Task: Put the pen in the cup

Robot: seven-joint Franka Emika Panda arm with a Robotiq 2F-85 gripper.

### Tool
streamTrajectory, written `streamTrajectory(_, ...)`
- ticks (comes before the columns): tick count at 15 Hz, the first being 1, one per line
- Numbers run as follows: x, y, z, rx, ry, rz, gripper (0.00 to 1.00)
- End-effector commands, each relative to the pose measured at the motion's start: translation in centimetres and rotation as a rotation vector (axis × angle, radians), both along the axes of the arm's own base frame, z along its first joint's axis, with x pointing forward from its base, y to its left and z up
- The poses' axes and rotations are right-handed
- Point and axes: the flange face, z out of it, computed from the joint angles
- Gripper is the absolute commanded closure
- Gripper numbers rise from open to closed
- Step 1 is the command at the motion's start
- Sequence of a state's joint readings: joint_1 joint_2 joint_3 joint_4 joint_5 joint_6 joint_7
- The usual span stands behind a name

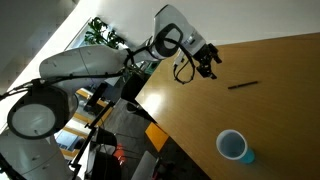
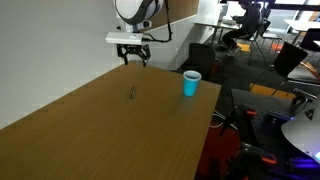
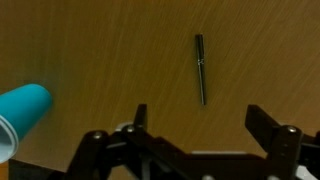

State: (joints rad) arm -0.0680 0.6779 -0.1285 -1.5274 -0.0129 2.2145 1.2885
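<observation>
The thin dark pen lies flat on the wooden table; it also shows in the other exterior view and in the wrist view. The light blue cup with a whitish inside stands upright near the table's edge; in the wrist view it shows at the left edge. My gripper hangs open and empty above the table, away from the pen. In the wrist view its fingers are spread, with the pen beyond them.
The wooden table is large and bare apart from pen and cup. Office chairs and desks stand beyond the table's edge. A white wall runs along one side.
</observation>
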Motion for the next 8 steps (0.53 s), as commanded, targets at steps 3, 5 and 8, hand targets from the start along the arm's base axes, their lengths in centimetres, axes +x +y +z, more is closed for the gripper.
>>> streamTrajectory(3, 1.6, -0.1, -2.9, -0.001, -0.064, 0.029, 0.00)
streamTrajectory(5, 1.7, -0.2, -4.0, 0.005, -0.062, 0.017, 0.00)
streamTrajectory(8, 1.7, -0.6, -5.7, 0.025, -0.043, -0.003, 0.00)
